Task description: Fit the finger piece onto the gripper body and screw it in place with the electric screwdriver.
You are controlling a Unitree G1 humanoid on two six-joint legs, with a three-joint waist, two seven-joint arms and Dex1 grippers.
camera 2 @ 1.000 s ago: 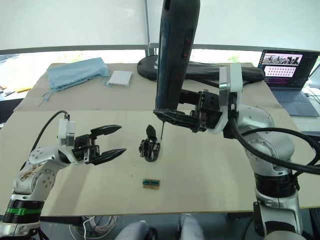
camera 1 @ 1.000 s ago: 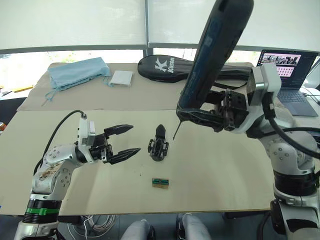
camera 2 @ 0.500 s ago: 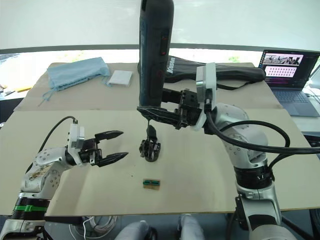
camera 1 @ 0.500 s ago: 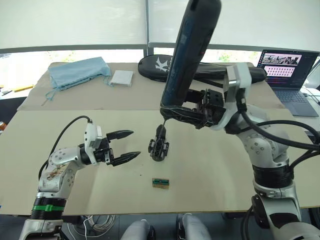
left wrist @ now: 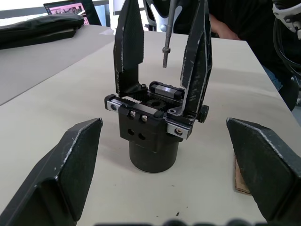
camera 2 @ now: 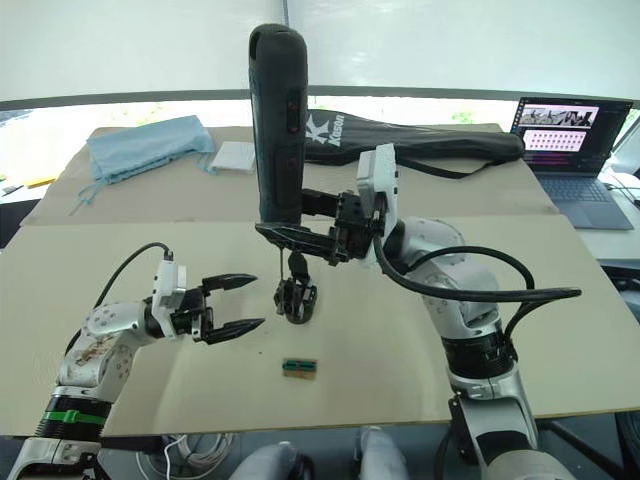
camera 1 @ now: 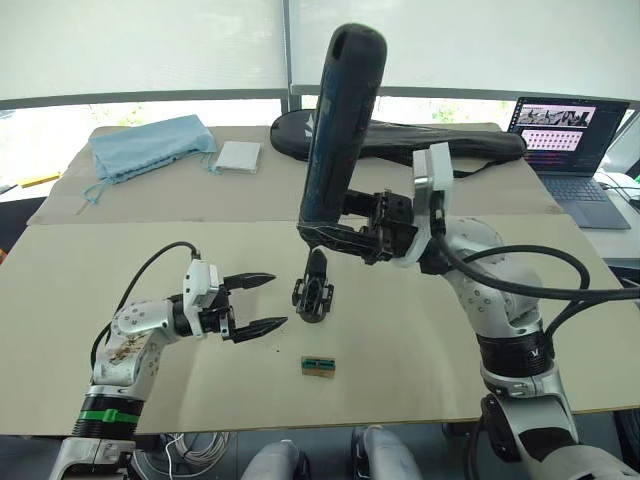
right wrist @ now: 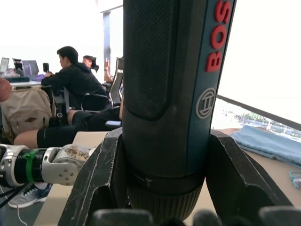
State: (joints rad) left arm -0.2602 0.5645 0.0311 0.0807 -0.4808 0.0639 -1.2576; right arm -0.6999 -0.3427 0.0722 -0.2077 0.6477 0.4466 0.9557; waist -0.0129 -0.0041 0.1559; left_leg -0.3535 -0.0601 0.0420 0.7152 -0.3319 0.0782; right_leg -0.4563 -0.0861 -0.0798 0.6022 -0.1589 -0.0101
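The gripper body [left wrist: 150,136] stands upright on the table, a round black base with a metal bracket. Two pointed black fingers [left wrist: 129,52] rise from it, and I cannot tell which is the finger piece. My right gripper [camera 1: 335,240] is shut on the lower end of the electric screwdriver [camera 1: 335,130], which it holds nearly upright. The thin bit [left wrist: 165,52] hangs just above the body, between the two raised fingers. My left gripper [camera 1: 278,300] is open, level with the body on its left side, not touching it.
A small green-and-tan block [camera 1: 319,367] lies in front of the body. At the back of the table are a black racket bag [camera 1: 420,140], a blue cloth [camera 1: 150,145], a white pad [camera 1: 238,156] and a laptop [camera 1: 565,140]. People sit in the background [right wrist: 75,80].
My right arm has swung the screwdriver left and more upright, bringing its bit from right of the gripper body to just over it. My left gripper stays open beside the body, slightly lower.
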